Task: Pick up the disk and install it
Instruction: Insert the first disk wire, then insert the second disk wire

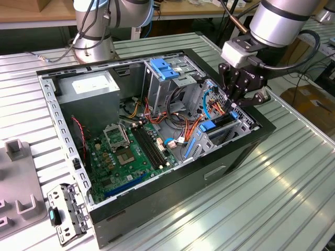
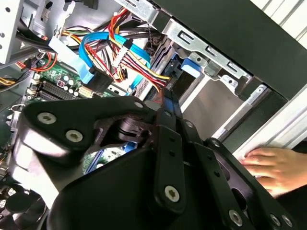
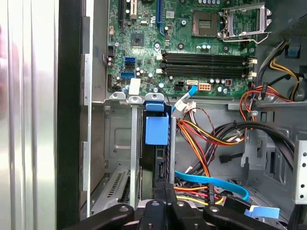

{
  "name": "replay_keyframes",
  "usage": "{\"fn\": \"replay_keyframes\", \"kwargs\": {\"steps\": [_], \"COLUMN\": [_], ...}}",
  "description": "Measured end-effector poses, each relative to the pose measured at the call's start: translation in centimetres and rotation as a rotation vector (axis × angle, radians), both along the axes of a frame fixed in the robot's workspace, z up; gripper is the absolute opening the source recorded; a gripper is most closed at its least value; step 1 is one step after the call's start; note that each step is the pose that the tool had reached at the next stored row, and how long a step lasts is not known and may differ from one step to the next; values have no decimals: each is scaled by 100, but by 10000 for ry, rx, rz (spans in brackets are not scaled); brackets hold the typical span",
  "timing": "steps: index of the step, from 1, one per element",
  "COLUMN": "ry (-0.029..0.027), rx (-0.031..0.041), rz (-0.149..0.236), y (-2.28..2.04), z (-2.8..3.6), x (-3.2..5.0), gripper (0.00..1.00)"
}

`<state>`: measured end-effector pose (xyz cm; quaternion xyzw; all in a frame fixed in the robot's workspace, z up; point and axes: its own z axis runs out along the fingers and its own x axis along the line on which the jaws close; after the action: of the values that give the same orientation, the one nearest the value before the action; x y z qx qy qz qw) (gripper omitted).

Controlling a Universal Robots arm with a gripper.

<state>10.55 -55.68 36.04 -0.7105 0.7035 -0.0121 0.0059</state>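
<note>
The disk (image 1: 220, 121) stands on edge in a slot of the grey metal drive bay (image 1: 245, 125), at the front corner of the open computer case on the exterior view's right. Its dark body and blue carrier tab (image 3: 157, 128) show in the first wrist view, and the blue tab (image 2: 192, 64) shows again in the second wrist view. My gripper (image 1: 234, 108) comes down from above, its black fingers (image 3: 171, 194) pinched together on the disk's upper end. In the second wrist view the gripper (image 2: 165, 103) narrows toward the slot.
Orange, red and blue cables (image 1: 207, 104) crowd the space beside the bay. A blue plastic bracket (image 1: 165, 68) tops the rear bay. The green motherboard (image 1: 131, 151) lies on the case floor. A hand (image 2: 273, 167) rests by the case's outer wall. A second arm's base (image 1: 94, 36) stands behind.
</note>
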Motion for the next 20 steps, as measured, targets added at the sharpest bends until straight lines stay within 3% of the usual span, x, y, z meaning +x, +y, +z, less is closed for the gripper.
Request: {"fn": "replay_keyframes", "kwargs": {"steps": [1,20], "ry": [0,-2], "rx": [-2,-4], "rz": [0,-1], "y": [0,0], "z": [1,19], "x": [0,-13], "gripper": [11,11]}}
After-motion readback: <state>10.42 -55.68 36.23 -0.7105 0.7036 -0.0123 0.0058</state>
